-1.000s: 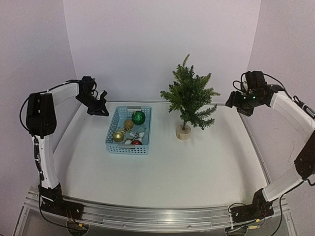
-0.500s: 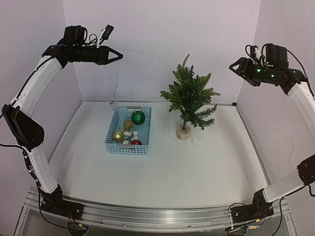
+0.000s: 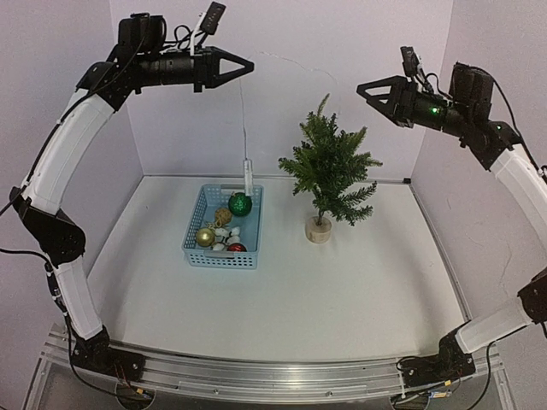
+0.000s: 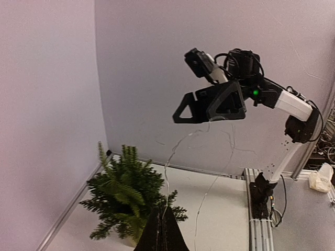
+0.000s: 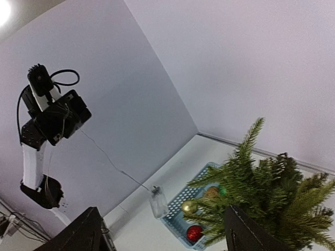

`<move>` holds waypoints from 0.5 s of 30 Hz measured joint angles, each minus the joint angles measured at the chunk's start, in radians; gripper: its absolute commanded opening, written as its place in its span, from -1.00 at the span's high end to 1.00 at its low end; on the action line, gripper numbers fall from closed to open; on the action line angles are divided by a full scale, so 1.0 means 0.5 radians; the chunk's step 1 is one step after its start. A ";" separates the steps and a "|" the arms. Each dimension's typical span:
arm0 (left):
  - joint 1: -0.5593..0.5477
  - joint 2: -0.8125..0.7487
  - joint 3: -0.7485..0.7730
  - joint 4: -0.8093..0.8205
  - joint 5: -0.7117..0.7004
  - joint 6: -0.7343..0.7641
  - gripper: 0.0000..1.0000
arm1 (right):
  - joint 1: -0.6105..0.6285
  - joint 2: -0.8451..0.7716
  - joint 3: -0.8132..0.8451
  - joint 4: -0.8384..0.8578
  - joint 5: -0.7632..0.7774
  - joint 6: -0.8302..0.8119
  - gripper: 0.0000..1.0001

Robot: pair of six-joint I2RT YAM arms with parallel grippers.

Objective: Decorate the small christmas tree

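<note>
The small christmas tree (image 3: 329,166) stands on its pale round base, right of the blue basket (image 3: 197,243). My left gripper (image 3: 248,66) is raised high above the basket and shut on a thin light-string wire (image 3: 243,120). A small clear battery box (image 3: 247,175) dangles from the wire over the basket's far edge. In the left wrist view the shut gripper (image 4: 163,209) pinches the wire (image 4: 168,172) above the tree (image 4: 123,193). My right gripper (image 3: 363,88) is open, high above the tree's right side. In the right wrist view its gripper (image 5: 161,207) is spread wide, empty.
The basket holds a green ball (image 3: 240,203), a gold ball (image 3: 206,236), a red ball (image 3: 237,248) and small pale pieces. White walls close in the back and both sides. The right wrist view shows the battery box (image 5: 158,204) and the basket (image 5: 180,212).
Both arms have risen and swung inward toward the middle. The left gripper has carried the wire up and right, and the battery box now hangs over the basket.
</note>
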State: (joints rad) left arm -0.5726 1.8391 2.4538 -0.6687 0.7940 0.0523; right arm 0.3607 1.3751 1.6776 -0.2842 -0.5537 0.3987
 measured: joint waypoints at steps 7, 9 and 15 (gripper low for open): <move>-0.303 0.106 -0.015 -0.006 -0.010 -0.019 1.00 | 0.190 -0.047 -0.334 0.215 -0.182 0.069 -0.87; -0.340 0.118 -0.036 -0.006 -0.010 -0.042 1.00 | 0.200 -0.116 -0.500 0.218 -0.193 0.070 -0.91; -0.358 0.133 -0.061 0.007 -0.029 -0.141 1.00 | 0.198 -0.425 -0.899 0.186 -0.086 0.030 -0.97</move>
State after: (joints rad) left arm -0.7517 1.9057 2.4233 -0.6652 0.7794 -0.0183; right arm 0.4599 1.1626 1.2279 -0.1911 -0.5965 0.4139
